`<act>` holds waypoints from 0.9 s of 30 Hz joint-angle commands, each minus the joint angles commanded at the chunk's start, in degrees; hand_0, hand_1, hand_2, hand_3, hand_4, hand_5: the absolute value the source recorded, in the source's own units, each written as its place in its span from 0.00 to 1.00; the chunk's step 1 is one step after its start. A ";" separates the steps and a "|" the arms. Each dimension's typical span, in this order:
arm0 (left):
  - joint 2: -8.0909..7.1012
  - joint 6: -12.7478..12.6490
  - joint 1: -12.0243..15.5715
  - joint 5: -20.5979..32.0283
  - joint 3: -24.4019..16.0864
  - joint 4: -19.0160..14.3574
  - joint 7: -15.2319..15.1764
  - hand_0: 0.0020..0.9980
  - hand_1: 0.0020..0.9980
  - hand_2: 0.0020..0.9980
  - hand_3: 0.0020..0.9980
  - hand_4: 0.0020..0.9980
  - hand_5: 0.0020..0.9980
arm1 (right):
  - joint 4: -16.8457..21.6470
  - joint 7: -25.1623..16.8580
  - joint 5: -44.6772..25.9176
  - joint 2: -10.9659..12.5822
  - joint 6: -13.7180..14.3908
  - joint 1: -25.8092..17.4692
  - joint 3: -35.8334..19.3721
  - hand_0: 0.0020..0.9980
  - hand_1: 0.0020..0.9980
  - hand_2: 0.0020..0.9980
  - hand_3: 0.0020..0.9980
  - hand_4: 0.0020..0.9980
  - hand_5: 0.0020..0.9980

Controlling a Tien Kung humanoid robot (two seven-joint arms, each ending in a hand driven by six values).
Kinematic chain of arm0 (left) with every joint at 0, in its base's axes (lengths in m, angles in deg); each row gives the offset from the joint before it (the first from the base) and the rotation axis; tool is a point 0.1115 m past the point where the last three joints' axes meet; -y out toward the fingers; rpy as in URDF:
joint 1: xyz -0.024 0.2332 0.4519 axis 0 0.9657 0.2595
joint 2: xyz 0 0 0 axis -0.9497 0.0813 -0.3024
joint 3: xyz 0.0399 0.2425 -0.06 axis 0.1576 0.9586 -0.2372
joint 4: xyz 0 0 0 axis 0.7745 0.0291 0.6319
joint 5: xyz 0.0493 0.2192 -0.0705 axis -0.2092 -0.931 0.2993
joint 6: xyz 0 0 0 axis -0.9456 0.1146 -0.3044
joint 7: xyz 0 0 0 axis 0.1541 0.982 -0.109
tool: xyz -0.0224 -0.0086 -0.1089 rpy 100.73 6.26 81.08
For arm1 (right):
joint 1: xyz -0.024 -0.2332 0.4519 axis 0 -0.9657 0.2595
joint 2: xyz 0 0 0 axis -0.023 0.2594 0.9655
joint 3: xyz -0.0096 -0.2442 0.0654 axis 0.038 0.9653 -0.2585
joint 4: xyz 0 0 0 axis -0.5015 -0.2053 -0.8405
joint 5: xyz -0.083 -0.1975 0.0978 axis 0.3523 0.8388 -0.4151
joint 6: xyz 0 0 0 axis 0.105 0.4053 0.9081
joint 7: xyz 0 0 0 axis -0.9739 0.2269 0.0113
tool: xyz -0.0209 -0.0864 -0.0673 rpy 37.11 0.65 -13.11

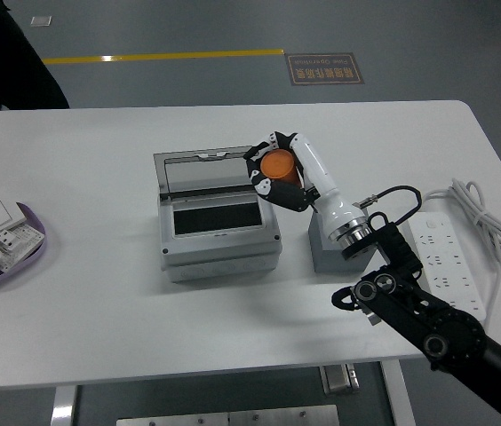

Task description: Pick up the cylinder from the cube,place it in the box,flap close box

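The orange cylinder is held clear of the grey cube, enclosed by the curled fingers of the right robot hand, which is raised above the right rear corner of the grey box, beside the upright lid. The cylinder is seen only in part, since the fingers wrap around its sides; it is judged to be a light, rigid piece with a smooth curved wall, likely to slip or roll if the grip is loosened unevenly, and best held across its round side as it is now. The box stands open on the white tabletop, with its dark opening facing upward and its clear-paned lid tilted back at the far edge. The lid is judged to be thin and hinged, so a light push on its upper rim should be enough to fold it down. The raised lid stands just beside the hand and could be struck during the move toward the opening. The cube is partly hidden behind the wrist and forearm. At the right, a white power strip with a coiled cable lies near the arm, and a black wire loops close to the wrist. At the left edge, a purple tray with white parts rests well apart from the work. The left robot hand is not seen.
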 joint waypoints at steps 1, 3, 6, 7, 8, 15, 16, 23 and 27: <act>-0.03 0.00 -0.03 0.03 0.07 0.00 0.02 0.59 0.61 0.61 0.63 0.64 0.17 | -0.21 1.28 1.82 -0.36 -0.16 0.93 1.14 0.00 0.17 0.26 0.19 0.00 0.00; -0.08 -0.01 -0.07 0.08 0.16 0.00 0.06 0.59 0.61 0.61 0.63 0.64 0.17 | -0.66 3.50 4.80 -0.90 -0.33 2.35 3.15 0.00 0.17 0.26 0.19 0.00 0.00; -0.13 -0.01 -0.07 0.08 0.22 0.00 0.16 0.59 0.61 0.61 0.63 0.64 0.17 | -1.65 6.33 9.22 -1.81 -0.54 4.26 6.25 0.00 0.13 0.23 0.17 0.00 0.00; -0.14 -0.02 -0.07 0.12 0.27 0.00 0.18 0.59 0.61 0.61 0.63 0.64 0.17 | -1.92 6.99 10.45 -2.07 -0.64 4.70 6.99 0.00 0.13 0.23 0.17 0.00 0.00; -0.15 -0.01 -0.07 0.11 0.28 0.00 0.21 0.59 0.61 0.61 0.63 0.64 0.17 | -2.30 7.99 11.87 -2.46 -0.96 5.26 7.92 0.00 0.13 0.23 0.17 0.00 0.00; -0.22 0.04 -0.26 -0.02 0.35 0.00 0.25 0.59 0.61 0.61 0.63 0.64 0.17 | -5.16 13.10 21.92 -4.66 -4.08 8.28 12.14 0.00 0.12 0.23 0.17 0.00 0.00; -0.24 0.04 -0.29 -0.05 0.36 0.00 0.25 0.59 0.61 0.61 0.63 0.64 0.17 | -5.51 13.47 23.05 -4.84 -4.30 8.56 12.48 0.00 0.12 0.23 0.17 0.00 0.00; -0.30 0.07 -0.35 -0.14 0.40 0.00 0.29 0.59 0.61 0.61 0.63 0.64 0.17 | -7.84 16.30 30.61 -5.78 -6.67 9.88 12.70 0.00 0.15 0.24 0.17 0.00 0.00; -0.31 0.07 -0.39 -0.20 0.39 0.00 0.30 0.59 0.61 0.61 0.63 0.64 0.17 | -8.90 17.62 31.45 -6.02 -8.61 10.36 12.72 0.00 0.15 0.24 0.17 0.00 0.00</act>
